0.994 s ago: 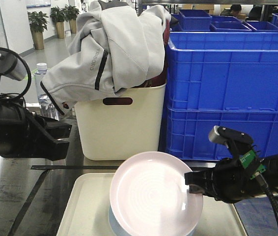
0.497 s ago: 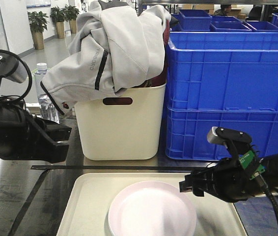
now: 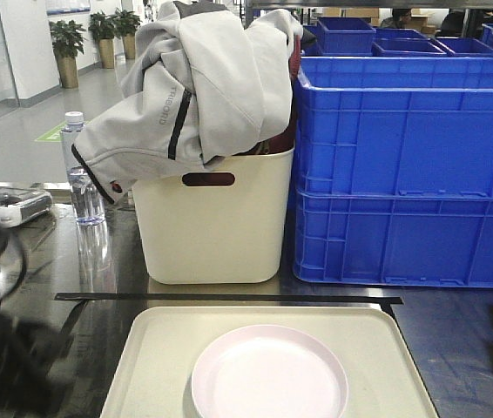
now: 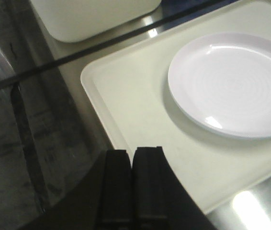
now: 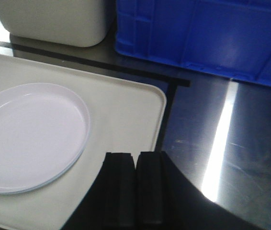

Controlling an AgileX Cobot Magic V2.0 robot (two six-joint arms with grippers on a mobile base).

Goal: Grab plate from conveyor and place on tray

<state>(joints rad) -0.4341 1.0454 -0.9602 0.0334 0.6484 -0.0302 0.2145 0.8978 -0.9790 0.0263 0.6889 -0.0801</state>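
Pale pink and flat, the plate (image 3: 269, 369) lies on the cream tray (image 3: 151, 357), centred across the tray's width in the front view, with bare tray showing all round it. Nothing holds it. The left gripper (image 4: 133, 189) hangs to the left of the tray with its two dark fingers pressed together and nothing between them; the plate sits apart from it, up and to the right in the left wrist view. The right gripper (image 5: 136, 189) is likewise closed on nothing, out past the tray's right edge, away from the plate. Behind the tray stands a cream bin (image 3: 216, 222) heaped with a grey jacket (image 3: 194, 83), next to stacked blue crates (image 3: 412, 165). A water bottle (image 3: 79, 170) stands further left.
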